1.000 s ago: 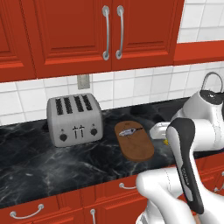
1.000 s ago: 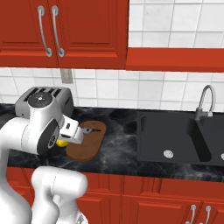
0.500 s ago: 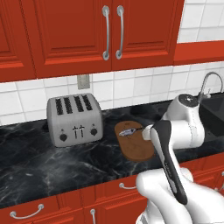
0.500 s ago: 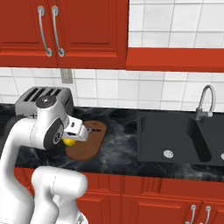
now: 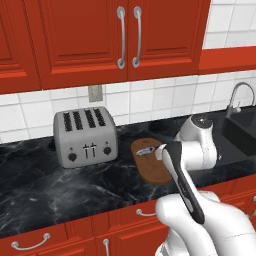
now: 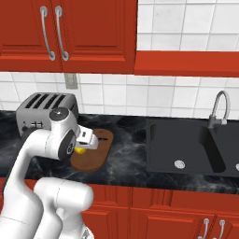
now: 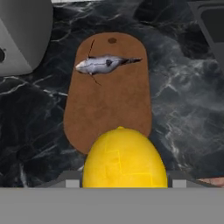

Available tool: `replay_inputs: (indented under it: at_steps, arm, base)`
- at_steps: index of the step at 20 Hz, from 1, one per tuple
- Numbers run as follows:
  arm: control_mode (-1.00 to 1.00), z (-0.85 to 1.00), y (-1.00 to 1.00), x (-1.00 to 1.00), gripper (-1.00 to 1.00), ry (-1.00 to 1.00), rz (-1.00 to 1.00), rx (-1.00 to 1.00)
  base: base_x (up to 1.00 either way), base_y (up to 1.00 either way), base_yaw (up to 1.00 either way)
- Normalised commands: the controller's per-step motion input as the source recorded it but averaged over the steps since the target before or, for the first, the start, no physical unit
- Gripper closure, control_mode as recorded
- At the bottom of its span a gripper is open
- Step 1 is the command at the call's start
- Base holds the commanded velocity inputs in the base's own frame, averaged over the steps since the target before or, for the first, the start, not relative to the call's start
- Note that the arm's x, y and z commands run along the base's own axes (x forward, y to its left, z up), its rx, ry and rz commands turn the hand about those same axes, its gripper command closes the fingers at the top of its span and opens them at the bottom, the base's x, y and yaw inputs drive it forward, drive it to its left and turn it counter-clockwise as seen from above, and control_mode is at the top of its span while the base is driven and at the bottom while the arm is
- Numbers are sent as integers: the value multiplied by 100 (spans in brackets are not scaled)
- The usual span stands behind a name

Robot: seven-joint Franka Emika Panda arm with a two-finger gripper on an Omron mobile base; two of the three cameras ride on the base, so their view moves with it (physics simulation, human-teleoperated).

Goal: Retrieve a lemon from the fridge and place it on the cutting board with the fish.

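a silver four-slot toaster (image 5: 86, 136) stands on the black marble counter (image 5: 45, 185), left of a dark brown oval wooden cutting board (image 7: 109, 98). a small silvery-grey fish (image 7: 105, 64) lies at the board's far end. the white arm's two-finger gripper (image 6: 86, 145) hangs above the board's near end, clamped around a bright yellow roundish lemon (image 7: 124, 161). the lemon looks light, firm and smooth-skinned, likely to roll; gripping across its widest middle seems safest.

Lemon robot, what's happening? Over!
Pincer shut on lemon, above cutting board. Fish at board's far end. Nothing in the way.
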Motion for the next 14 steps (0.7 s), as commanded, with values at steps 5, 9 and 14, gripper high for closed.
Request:
replay_inputs:
  at_steps: [5,9,14]
  arm:
    - [-100,-18,10,43,100,4,0,-7]
    - [-100,-22,4,40,100,0,1,0]
    - [-100,-28,0,32,100,2,8,0]
  base:
    - [0,0,0]
    - [0,0,0]
    - [0,0,0]
